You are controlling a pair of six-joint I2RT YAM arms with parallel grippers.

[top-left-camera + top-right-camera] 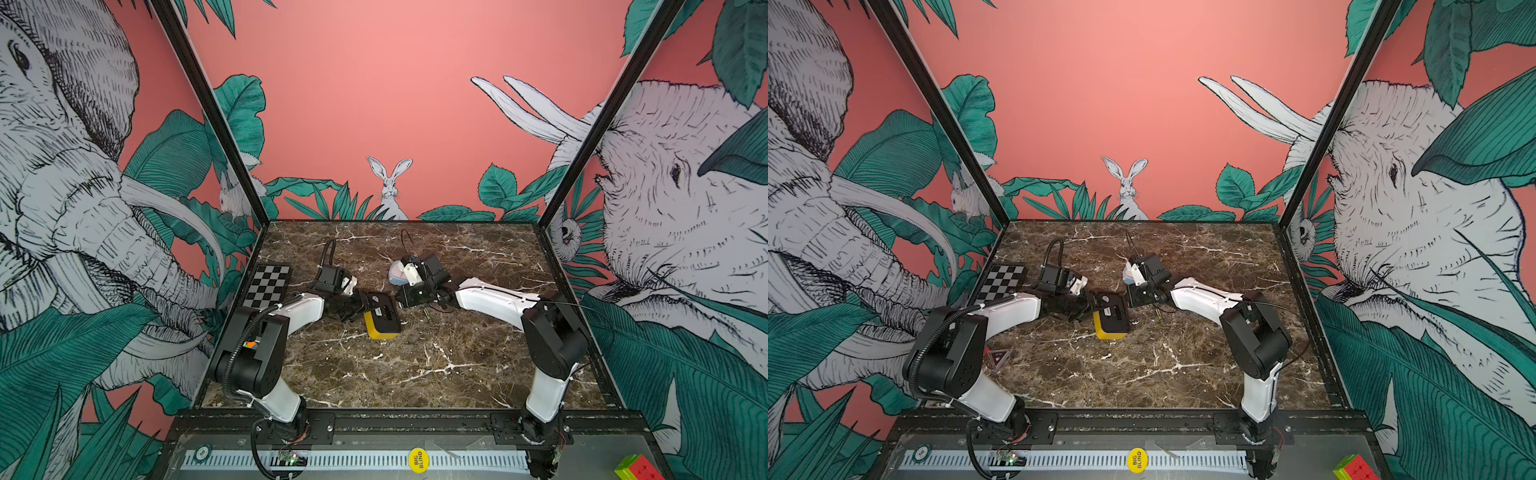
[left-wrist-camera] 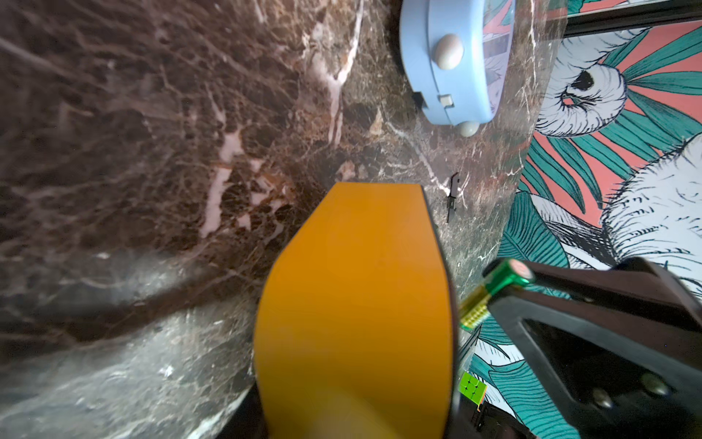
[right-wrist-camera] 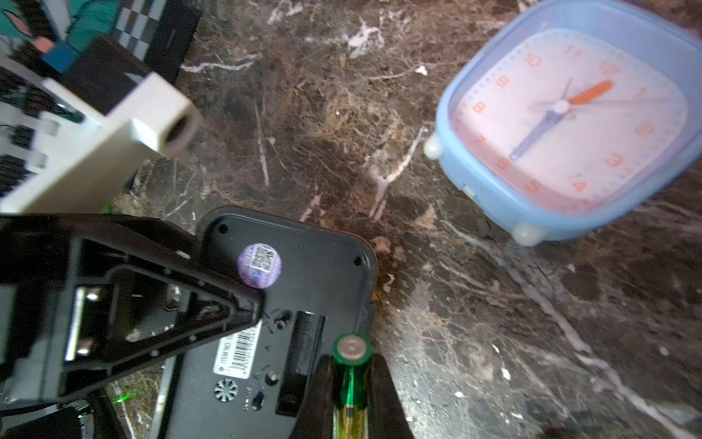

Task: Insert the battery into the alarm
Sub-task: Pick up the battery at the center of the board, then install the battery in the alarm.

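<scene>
– Right gripper (image 3: 351,370) is clamped on the battery (image 3: 350,347), correct?

– Correct. Its two fingers pinch the green-and-gold barrel. The flat end pokes out just beside the open battery compartment (image 3: 300,365), not inside it. The rest of the barrel is partly hidden between the fingers.

– And the left gripper (image 1: 366,305)?

– Closed on the yellow-and-black alarm clock (image 3: 315,266), near the middle of the worktop (image 1: 415,374), black back turned up. One finger (image 3: 243,300) presses on that back, and its partner is hidden under the yellow face. Whether the clock's lower edge touches the marble, I cannot tell.

– Anything else hard to read?

– The blue alarm clock (image 3: 562,125) stands behind them toward the far edge, mostly covered by the right wrist in both top views. A thin dark piece (image 2: 452,195) lies on the marble close by, too small to name.

– Room to move?

– Bare marble runs from the held clock to the front edge and out to the right edge. A checkerboard (image 1: 268,284) lies at the left edge, beside the left arm.
</scene>
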